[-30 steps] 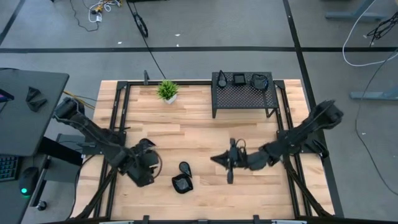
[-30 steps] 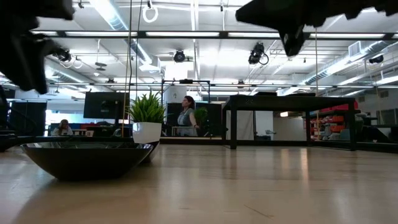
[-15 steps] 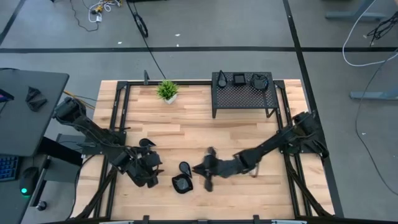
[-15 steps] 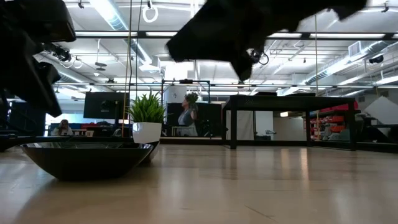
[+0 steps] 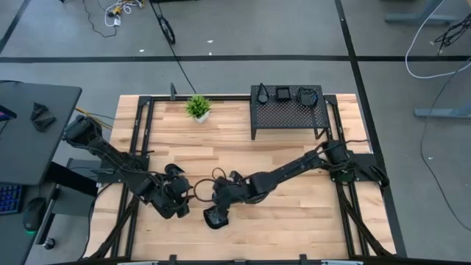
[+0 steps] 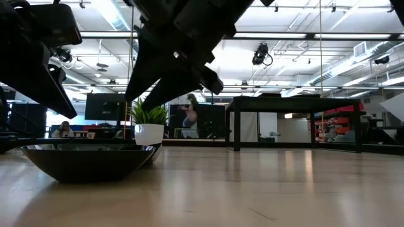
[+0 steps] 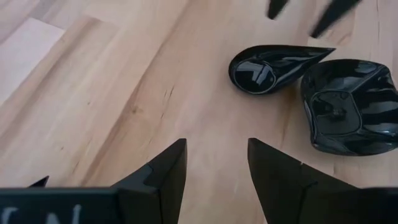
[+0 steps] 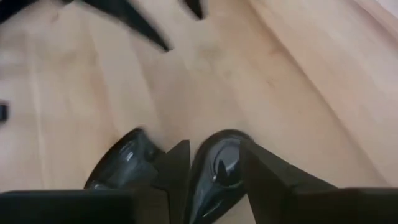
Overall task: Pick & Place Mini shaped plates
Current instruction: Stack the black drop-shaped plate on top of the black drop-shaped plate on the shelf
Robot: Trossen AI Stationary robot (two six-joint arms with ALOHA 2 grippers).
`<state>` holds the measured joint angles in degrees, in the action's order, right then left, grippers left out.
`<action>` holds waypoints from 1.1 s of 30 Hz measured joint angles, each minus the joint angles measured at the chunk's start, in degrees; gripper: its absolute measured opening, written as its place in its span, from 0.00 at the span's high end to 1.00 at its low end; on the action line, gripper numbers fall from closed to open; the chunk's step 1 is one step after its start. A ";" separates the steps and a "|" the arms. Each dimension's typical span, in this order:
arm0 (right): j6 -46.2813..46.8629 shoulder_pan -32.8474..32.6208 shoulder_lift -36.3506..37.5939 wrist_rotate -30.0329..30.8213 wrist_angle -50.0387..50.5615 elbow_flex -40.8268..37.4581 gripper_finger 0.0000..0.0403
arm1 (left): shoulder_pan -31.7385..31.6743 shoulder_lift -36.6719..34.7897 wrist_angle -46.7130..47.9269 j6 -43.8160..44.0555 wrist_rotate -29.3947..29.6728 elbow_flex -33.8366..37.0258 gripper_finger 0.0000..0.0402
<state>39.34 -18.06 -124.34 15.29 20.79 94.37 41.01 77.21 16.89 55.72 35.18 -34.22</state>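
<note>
1. Your right gripper [image 5: 218, 200] has swung from mid-table across to two of the plates, now just above them.
2. Its fingers stand partly apart, straddling the teardrop plate [image 8: 214, 169]; I cannot tell if they grip it.
3. Square plate [image 7: 349, 104] sits touching the teardrop.
4. Left gripper [image 5: 179, 193] waits just beside the plates, fingers apart, holding nothing.

I see a light wooden desk [image 5: 243, 158]. On it stand a small green potted plant [image 5: 198, 107] at the far edge, a black perforated rack [image 5: 288, 110] beside it, and three black mini plates near the front: a teardrop plate [image 7: 270, 66] just beside a rounded plate [image 7: 348, 104], and a third partly hidden by the left gripper.
</note>
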 joint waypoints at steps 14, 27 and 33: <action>11.19 -0.20 -1.12 -4.33 6.96 0.50 0.67 | 0.02 0.00 0.38 0.07 1.21 0.00 0.56; 14.18 0.66 -4.62 -8.86 5.86 0.43 0.67 | 0.02 0.00 0.39 0.12 1.27 0.00 0.56; 14.20 1.00 -4.67 -9.89 6.31 0.43 0.75 | 0.02 0.02 0.40 0.02 1.25 -0.02 0.56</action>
<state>53.54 -17.06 -129.01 5.40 27.10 94.80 41.04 77.23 17.28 55.75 36.43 -34.24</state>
